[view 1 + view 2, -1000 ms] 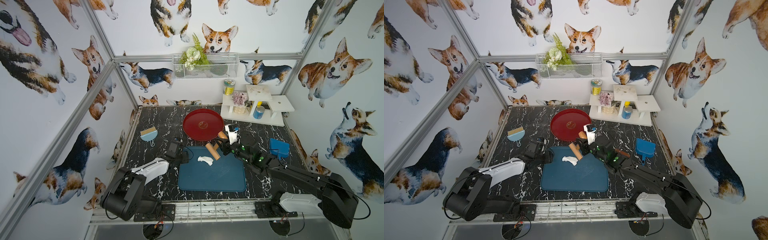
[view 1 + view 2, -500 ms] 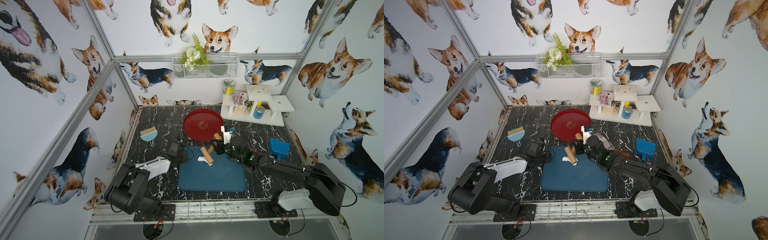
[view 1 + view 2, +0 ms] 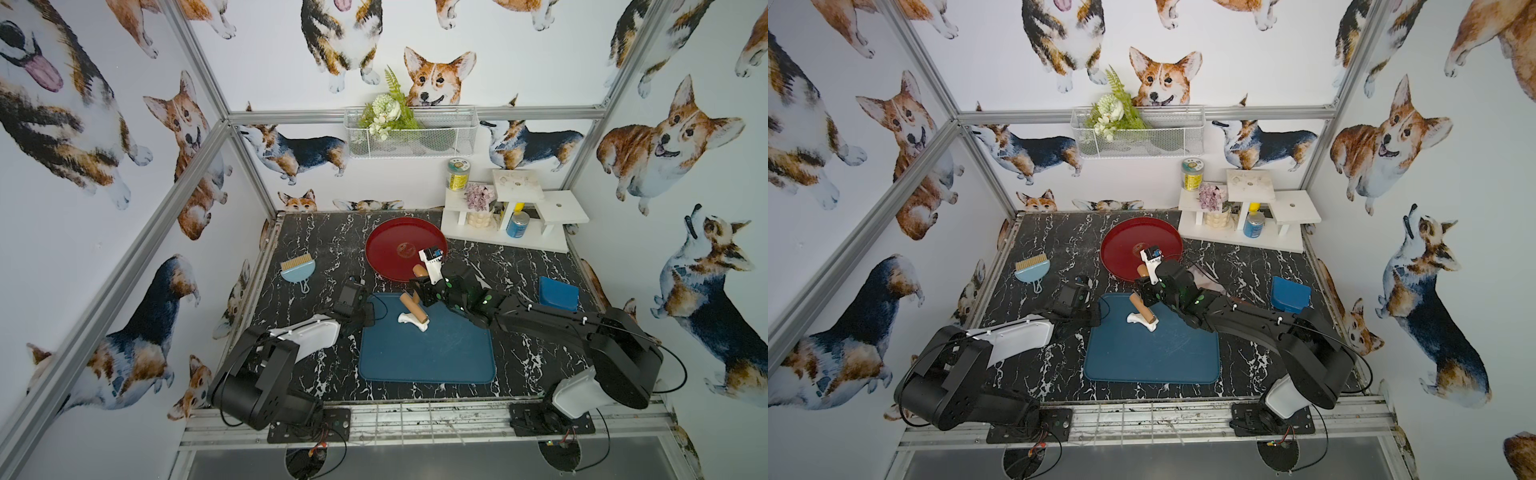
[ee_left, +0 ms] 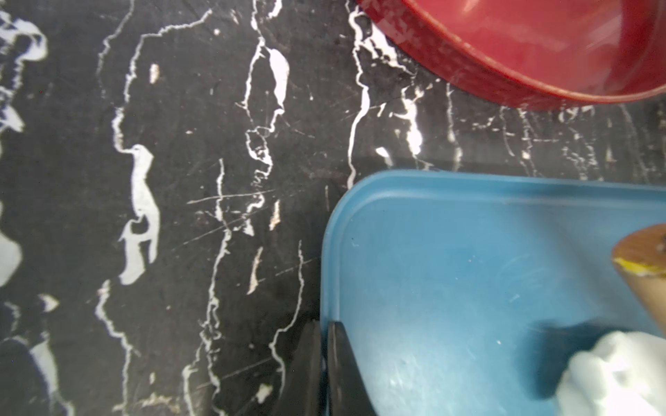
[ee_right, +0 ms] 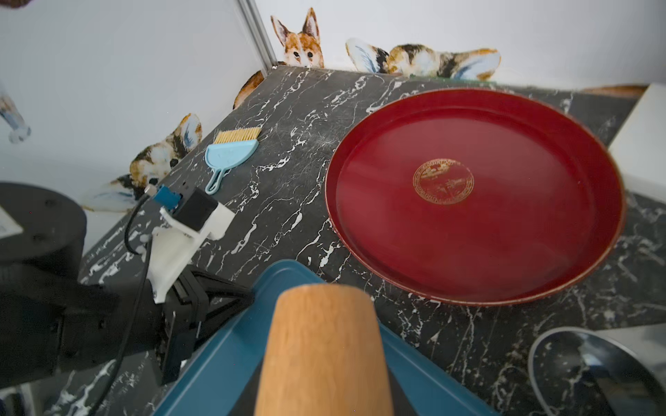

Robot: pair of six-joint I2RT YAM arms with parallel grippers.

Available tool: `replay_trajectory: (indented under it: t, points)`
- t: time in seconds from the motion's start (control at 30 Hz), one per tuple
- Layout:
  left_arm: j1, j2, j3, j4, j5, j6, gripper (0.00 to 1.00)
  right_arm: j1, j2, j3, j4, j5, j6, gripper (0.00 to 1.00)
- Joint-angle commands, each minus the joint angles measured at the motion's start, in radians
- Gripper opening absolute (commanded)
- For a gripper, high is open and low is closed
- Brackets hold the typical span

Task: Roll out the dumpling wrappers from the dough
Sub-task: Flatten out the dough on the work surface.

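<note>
Marble table (image 3: 316, 249), left fingers (image 4: 342, 371) pinching tray (image 4: 432, 252) rim, right fingers (image 3: 426, 293) clamping rolling pin (image 3: 413, 309) on dough (image 3: 405, 319)

In the left wrist view we see only the tips of the left jaws, pressed together over the rim of the blue tray (image 4: 468, 252); the rest of them runs off the edge. Beyond them the dough (image 4: 609, 374) is a blurred white patch cut off at the corner, and the rolling pin (image 4: 641, 259) and red plate (image 4: 522, 54) are cropped too. In both top views the right jaws cover the pin's middle, and just past them the pin hides the dough's centre. The right wrist view shows only small parts of the right jaws; the blurred pin leaves the frame. Beside them a dark shiny round thing (image 5: 594, 371) is cut off, and we cannot name it.
</note>
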Motion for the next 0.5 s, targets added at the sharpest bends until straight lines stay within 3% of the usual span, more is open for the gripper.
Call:
replay_trajectory:
  t: [0.0,0.2,0.47]
  points:
    - [0.0,-0.003,-0.004,0.007,-0.005,0.005,0.0,0.0,-0.049,-0.055,0.093,-0.046,-0.276,0.0]
    - [0.0,-0.003,-0.002,0.007,-0.006,0.006,0.0,0.001,-0.054,-0.132,0.264,-0.16,-0.491,0.0]
    - [0.0,0.0,0.0,0.005,-0.006,0.005,0.0,0.001,0.04,-0.044,0.125,-0.381,-0.64,0.0]
